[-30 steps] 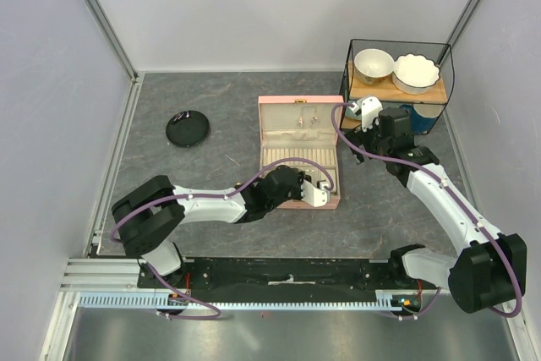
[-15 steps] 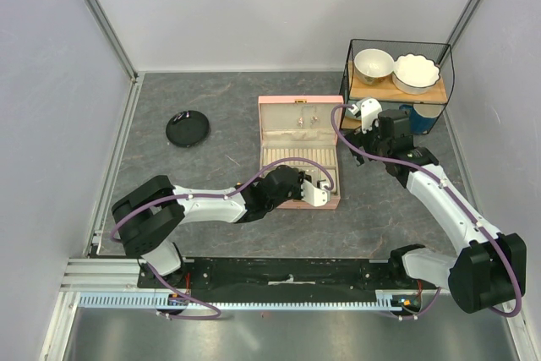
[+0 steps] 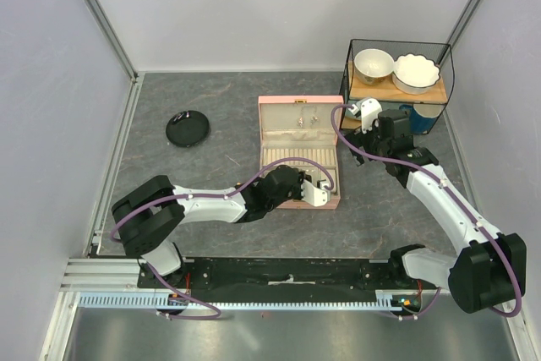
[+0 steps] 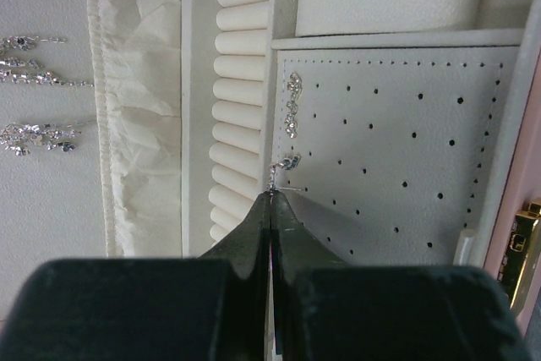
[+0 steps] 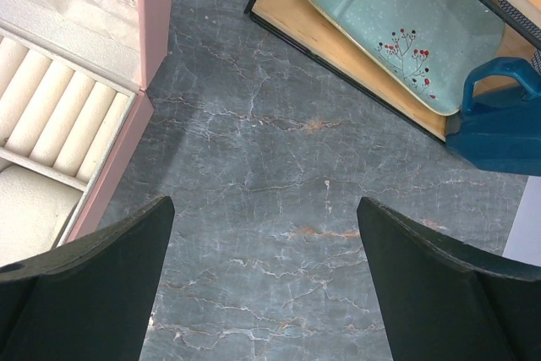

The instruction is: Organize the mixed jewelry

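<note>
One earring [image 4: 286,165], pinched in left claw [image 4: 270,199]

A grey marbled table [image 3: 211,99] carries a pink box [image 3: 297,101] near its middle. The box lies open with its lid flat toward the far edge. Inside are cream ring rolls [image 4: 241,82] beside a perforated panel [image 4: 397,141]. A black dish [image 3: 196,133] sits toward the left edge, well apart from the box. A wire rack [image 3: 399,41] at the far right corner holds two white bowls [image 3: 373,65] [image 3: 415,73] on a wooden shelf. Below them are a pale green plate [image 5: 363,14] and a blue container [image 5: 499,124].
</note>
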